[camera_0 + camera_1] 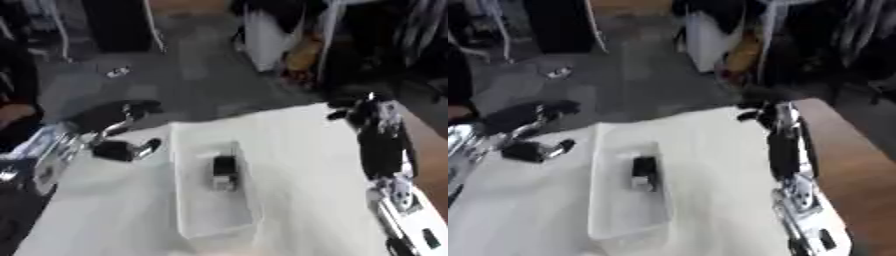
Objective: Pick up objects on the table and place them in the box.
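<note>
Fingers [144, 147] of the left hand [118, 149] stand open and empty beside the box [188, 200].
The right hand [367, 112] hangs over the worktop's [306, 165] far right edge, its fingers too blurred to tell whether spread or clenched. A dark object [224, 171] with a pale end lies inside the clear box, near its middle, on the white worktop.

Your view blurred throughout. Dark object [224, 171] in box [188, 200] too smeared to identify. Left hand [122, 149] fingers indistinct. Right hand [765, 114] fingers unclear. Desk [114, 210] cut by lower edge.
</note>
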Robot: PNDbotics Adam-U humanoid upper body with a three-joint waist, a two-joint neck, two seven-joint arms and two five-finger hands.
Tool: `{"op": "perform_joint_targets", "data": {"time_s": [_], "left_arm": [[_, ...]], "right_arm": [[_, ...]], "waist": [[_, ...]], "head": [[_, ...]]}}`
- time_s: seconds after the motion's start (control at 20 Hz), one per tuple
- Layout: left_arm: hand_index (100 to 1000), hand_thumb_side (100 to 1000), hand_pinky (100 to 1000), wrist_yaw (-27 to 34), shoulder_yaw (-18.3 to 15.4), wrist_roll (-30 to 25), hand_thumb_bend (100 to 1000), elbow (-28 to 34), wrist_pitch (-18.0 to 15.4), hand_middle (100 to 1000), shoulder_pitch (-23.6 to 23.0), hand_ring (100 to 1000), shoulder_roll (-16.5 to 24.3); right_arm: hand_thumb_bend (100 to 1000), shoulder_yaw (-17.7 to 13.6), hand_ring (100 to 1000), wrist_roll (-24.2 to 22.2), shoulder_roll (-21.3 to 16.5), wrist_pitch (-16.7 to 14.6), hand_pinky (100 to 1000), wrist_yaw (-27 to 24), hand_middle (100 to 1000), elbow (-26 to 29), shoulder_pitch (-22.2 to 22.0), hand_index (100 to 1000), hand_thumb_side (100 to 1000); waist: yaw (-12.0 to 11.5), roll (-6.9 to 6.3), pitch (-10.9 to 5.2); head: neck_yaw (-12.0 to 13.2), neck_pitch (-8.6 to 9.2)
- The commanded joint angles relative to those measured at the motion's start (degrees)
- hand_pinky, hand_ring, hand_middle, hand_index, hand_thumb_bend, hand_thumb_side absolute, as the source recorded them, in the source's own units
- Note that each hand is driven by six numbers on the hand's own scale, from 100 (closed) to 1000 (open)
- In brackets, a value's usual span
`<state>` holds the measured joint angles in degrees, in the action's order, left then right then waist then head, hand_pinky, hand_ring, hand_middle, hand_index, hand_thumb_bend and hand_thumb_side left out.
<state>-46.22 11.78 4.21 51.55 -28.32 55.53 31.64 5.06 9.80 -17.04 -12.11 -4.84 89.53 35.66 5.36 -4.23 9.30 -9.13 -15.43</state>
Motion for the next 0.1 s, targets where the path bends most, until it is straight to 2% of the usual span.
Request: {"op": "perform_joint_targets", "data": {"time_s": [0.05, 0.1], "left_arm": [[1000, 920, 821, 8.55, -2.73, 4.23, 127, 9.33, 4.91, 1000, -5.5, 923, 3.62], [1000, 910, 811, 10.92, -3.31, 5.14, 125, 12.98, 6.31, 1000, -8.24, 914, 3.86]], "right_arm": [[185, -0.78, 623, 0.59, -2.06, -0.17, 550, 0.42, 633, 0.17, -0.24, 709, 1000], [185, -0.87, 623, 0.67, -2.38, -0.24, 550, 0.49, 632, 0.06, -0.53, 710, 1000]], "waist": [[-1.59, 0.76, -1.74], [-2.28, 0.91, -1.83]], "head": [[-4.26, 6.0], [-4.69, 7.04]]}}
